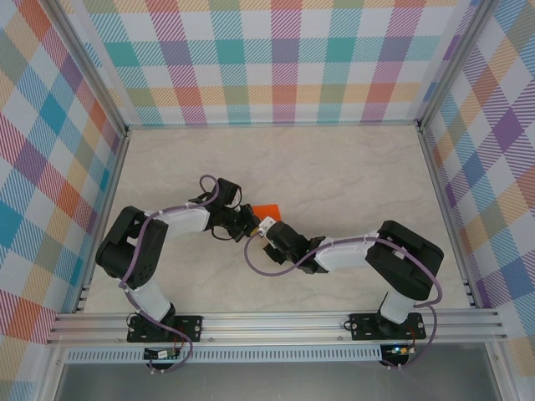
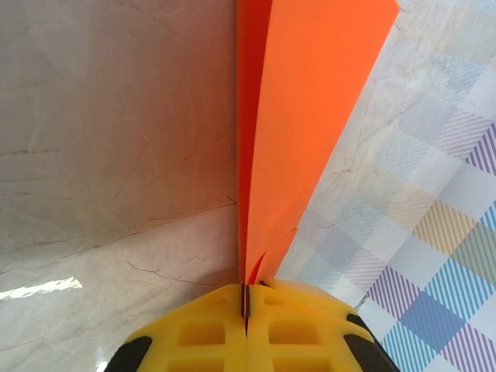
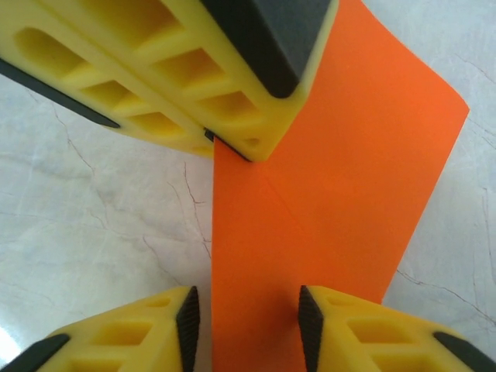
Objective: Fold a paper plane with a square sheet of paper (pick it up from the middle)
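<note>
We see the left gripper (image 2: 246,298) clamped on the orange sheet (image 2: 310,116), which juts ahead of its fingertips; the right wrist view adds the right gripper (image 3: 248,322), jaws parted astride the sheet, perhaps not touching

Both arms bend inward to the orange sheet (image 1: 266,209): left gripper (image 2: 245,298) fingers pinch it, right gripper (image 3: 244,318) fingers parted astride it.

Creased orange paper (image 2: 310,116) in the closed left tool (image 2: 246,298), marbled table (image 2: 116,155) behind
</note>
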Robot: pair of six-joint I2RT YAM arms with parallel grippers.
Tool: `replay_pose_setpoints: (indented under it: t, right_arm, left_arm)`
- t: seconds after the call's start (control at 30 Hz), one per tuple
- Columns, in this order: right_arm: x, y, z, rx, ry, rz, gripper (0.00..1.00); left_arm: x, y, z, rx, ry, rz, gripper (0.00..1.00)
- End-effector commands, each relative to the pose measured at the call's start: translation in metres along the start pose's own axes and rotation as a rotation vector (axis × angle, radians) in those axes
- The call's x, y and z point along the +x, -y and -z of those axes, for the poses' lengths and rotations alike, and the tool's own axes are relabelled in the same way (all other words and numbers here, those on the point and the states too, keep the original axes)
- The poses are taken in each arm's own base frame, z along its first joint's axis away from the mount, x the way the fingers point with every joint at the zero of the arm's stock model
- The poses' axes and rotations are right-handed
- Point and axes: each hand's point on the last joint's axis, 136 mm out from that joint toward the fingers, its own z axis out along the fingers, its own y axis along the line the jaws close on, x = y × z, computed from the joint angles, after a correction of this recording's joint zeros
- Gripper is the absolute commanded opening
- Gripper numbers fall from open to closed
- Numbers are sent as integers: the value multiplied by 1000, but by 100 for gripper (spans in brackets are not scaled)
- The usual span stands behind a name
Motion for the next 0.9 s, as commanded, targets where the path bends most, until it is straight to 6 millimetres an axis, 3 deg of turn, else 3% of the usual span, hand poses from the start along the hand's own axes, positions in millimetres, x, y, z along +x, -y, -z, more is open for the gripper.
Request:
replay_pose_setpoints:
  t: [0.0,0.17,0.33,0.53,0.87]
  right_arm:
    - [-18,2,-1,21,58,0,35]
    - [-16,0,0,10,53,-4,20]
    - [-11,-7,3,-63,40,-56,8]
    - [-14,-12,12,-208,45,-195,4]
    - [-26,-17,18,-411,42,-395,0]
  left_arm:
    - [3,12,9,10,9,-2,1]
    - [3,16,13,13,16,-3,3]
    - [-9,23,37,21,76,-12,19]
    - [-27,14,71,2,168,6,40]
    - [-26,6,83,88,233,-15,45]
